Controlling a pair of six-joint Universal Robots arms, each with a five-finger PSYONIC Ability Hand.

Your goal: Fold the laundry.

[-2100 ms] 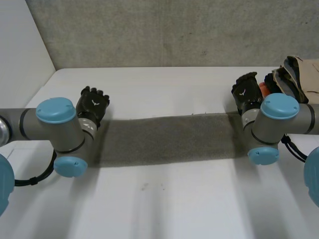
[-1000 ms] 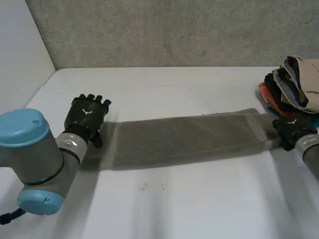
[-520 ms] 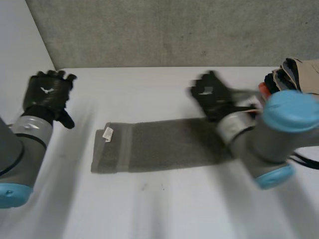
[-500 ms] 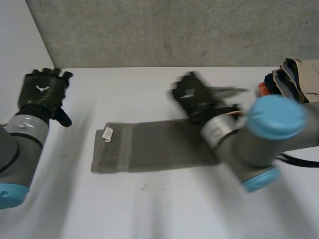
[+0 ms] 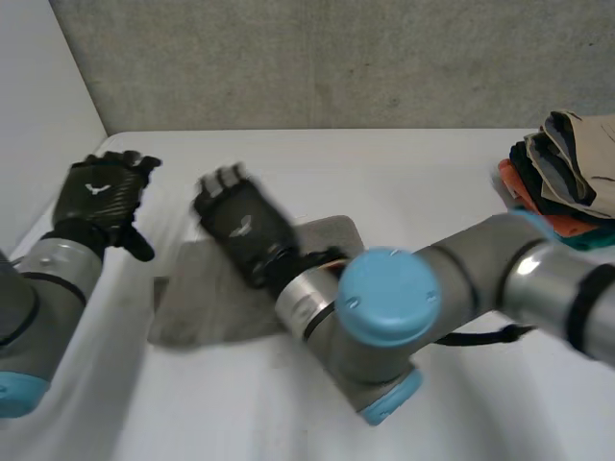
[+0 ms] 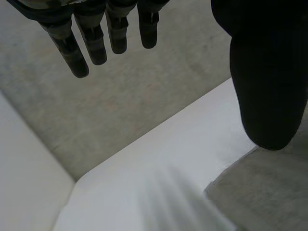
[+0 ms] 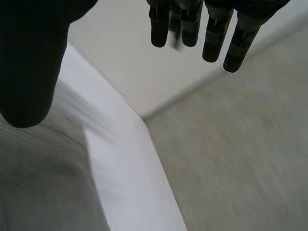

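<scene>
A grey towel lies folded over on the white table, left of the middle, with a raised flap at its right end. My right hand hovers over the towel's left part, its arm reaching across from the right. In the right wrist view its fingers are straight and hold nothing, with the towel under the thumb. My left hand is raised off the table, left of the towel. Its fingers are spread and empty, and the towel's edge lies below its thumb.
A stack of folded clothes in tan, dark, orange and teal sits at the table's far right edge. A grey wall runs behind the table, and a white side wall stands at the left.
My right hand swept from the far right to the left, carrying the towel's right end over, and opened. The towel is now much shorter. My left hand lifted away to the left.
</scene>
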